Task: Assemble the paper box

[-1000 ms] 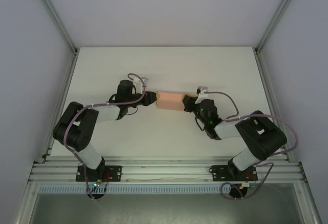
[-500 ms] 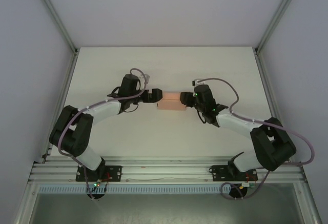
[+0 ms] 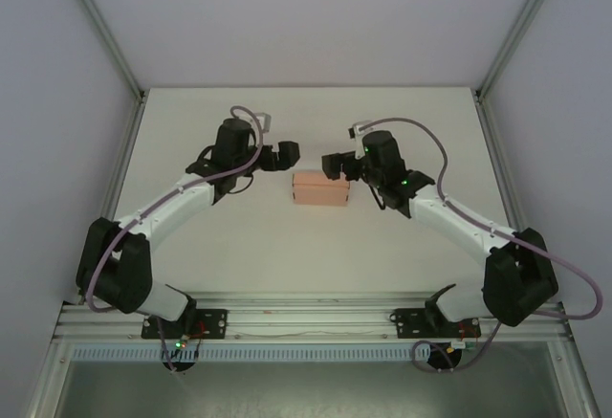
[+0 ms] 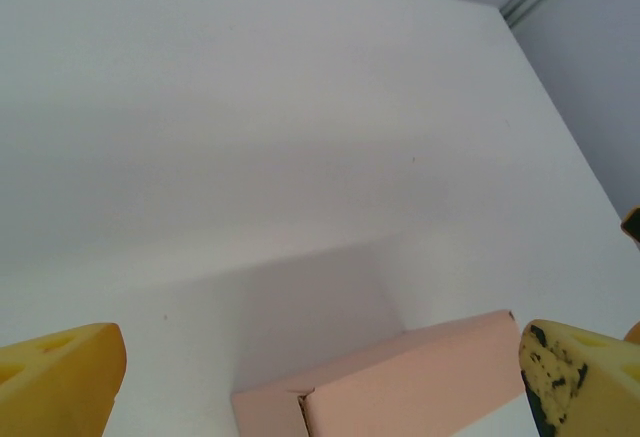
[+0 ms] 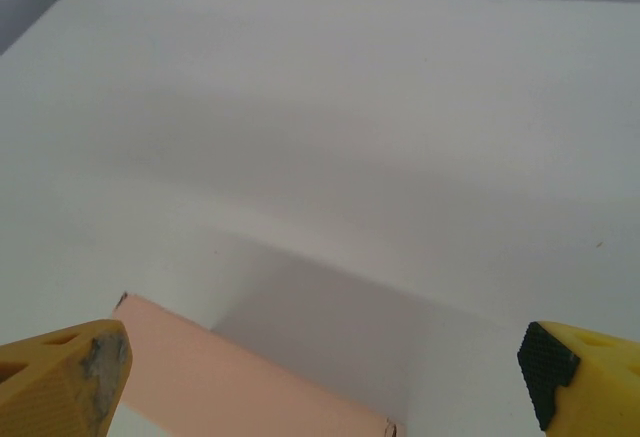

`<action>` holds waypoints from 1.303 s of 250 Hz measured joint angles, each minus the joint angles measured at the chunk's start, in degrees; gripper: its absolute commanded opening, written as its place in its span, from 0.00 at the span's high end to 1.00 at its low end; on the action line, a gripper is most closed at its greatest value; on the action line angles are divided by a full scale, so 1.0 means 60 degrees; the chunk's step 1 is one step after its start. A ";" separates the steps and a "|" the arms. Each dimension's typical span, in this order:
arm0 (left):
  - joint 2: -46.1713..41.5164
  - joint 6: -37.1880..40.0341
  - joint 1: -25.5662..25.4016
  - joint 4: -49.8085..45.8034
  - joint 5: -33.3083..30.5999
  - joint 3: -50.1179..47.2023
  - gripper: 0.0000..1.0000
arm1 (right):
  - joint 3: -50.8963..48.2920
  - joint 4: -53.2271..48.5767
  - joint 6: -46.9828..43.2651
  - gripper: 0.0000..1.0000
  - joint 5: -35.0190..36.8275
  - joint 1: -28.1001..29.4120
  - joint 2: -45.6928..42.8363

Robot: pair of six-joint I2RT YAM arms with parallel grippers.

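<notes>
The paper box, a small closed salmon-pink rectangular box, rests on the white table between the two arms. My left gripper hovers open just up and left of it, touching nothing. My right gripper is open too, just above the box's right end. In the left wrist view the paper box lies at the bottom between the yellow fingertips, with a folded seam showing at its end. In the right wrist view the paper box crosses the lower left, below the wide-spread yellow fingertips.
The white table is bounded by metal frame posts on the left and right, with grey walls behind. An aluminium rail carrying both arm bases runs along the near edge.
Both grippers let go of the box's ends, opened wide and drew back up and away. The box now sits free on the table, in about the same spot as before.
</notes>
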 measured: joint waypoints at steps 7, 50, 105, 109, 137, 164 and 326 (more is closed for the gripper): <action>0.0127 -0.0004 0.0000 0.0000 0.0098 -0.0004 0.00 | 0.0000 -0.0066 0.0004 0.00 -0.0040 0.0004 0.0036; 0.1129 -0.0036 0.0000 0.0004 0.0856 -0.0127 0.00 | -0.0361 -0.0062 0.0291 0.00 -0.0164 0.0004 0.0404; 0.1402 -0.0251 0.0000 0.0528 0.1348 -0.0925 0.06 | -0.1235 0.0459 0.0962 0.13 -0.0459 -0.0262 0.0874; 0.1424 -0.0262 0.0000 0.0590 0.1373 -0.0998 0.07 | -0.1264 0.0543 0.0980 0.14 -0.0484 -0.0288 0.0874; 0.1672 -0.0517 0.0000 0.1523 0.1789 -0.1395 0.17 | -0.1657 0.1443 0.1373 0.37 -0.0871 -0.0426 0.0976; 0.1861 -0.0627 0.0011 0.2452 0.2222 -0.1661 0.27 | -0.2095 0.2452 0.1807 0.47 -0.1268 -0.0539 0.1038; 0.2146 -0.1035 -0.0124 0.4069 0.2368 -0.1894 0.63 | -0.3442 0.5297 0.3570 0.92 -0.1676 -0.0951 0.1078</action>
